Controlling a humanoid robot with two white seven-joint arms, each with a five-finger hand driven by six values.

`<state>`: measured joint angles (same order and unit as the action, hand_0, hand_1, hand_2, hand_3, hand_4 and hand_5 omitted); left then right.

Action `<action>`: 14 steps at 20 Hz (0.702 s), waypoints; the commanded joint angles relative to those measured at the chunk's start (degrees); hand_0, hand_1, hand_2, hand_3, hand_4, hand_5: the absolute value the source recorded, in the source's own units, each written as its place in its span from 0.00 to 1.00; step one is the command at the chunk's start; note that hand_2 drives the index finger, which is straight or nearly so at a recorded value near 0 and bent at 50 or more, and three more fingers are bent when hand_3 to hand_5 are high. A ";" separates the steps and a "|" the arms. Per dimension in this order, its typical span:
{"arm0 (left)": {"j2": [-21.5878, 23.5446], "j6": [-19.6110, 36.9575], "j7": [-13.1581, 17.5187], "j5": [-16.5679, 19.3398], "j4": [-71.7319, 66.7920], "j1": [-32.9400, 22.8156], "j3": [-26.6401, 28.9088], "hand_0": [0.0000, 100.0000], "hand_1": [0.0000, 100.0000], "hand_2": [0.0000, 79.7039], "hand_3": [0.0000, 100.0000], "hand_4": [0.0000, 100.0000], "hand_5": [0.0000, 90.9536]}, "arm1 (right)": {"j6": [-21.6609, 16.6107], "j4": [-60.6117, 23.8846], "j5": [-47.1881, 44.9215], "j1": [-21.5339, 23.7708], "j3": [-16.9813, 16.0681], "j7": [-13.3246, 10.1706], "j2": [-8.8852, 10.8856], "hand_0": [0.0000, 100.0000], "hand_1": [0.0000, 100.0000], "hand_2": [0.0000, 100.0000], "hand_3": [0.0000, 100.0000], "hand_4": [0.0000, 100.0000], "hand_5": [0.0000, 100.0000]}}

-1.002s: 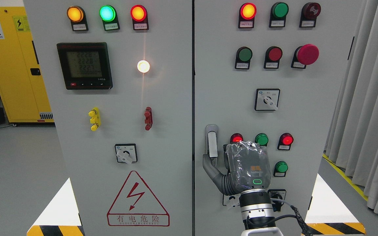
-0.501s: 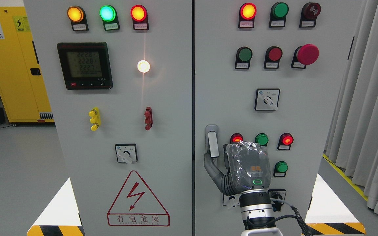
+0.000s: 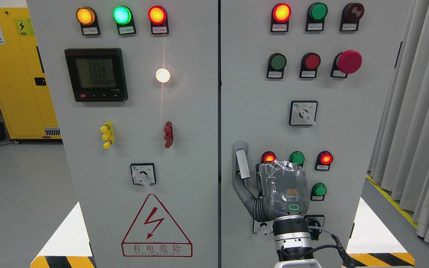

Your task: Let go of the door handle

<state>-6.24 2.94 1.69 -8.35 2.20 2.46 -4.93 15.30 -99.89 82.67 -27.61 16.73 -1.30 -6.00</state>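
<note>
While the grey cabinet (image 3: pixel 184 111) fills the view, with a yellow locker (image 3: pixel 17 74) behind at left and curtains (image 3: pixel 419 130) at right, the handle (image 3: pixel 241 162) sits low on the right door near the centre seam. Lamps, the meter (image 3: pixel 96 74) and the red mushroom button (image 3: pixel 349 61) surround it. Covering the lower lamps, the right hand (image 3: pixel 281 191) rises from the bottom edge, its thumb (image 3: pixel 242 190) touching the handle's lower end; whether the other fingers grip anything cannot be told. Since half a second ago, the hand has shifted slightly right and rotated.

Grey floor (image 3: pixel 17 186), yellow cabinet (image 3: pixel 17 74) left, grey curtains (image 3: pixel 419 130) right
</note>
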 commanded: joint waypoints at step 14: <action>0.00 -0.04 -0.02 0.00 0.00 0.00 0.01 0.12 0.56 0.00 0.00 0.00 0.00 | 0.17 -0.66 -0.32 0.10 -0.20 -0.11 0.02 0.62 0.31 1.00 1.00 1.00 1.00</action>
<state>-6.24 2.94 1.69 -8.35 2.20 2.46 -4.93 15.43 -100.12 82.38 -27.54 16.65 -1.39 -5.98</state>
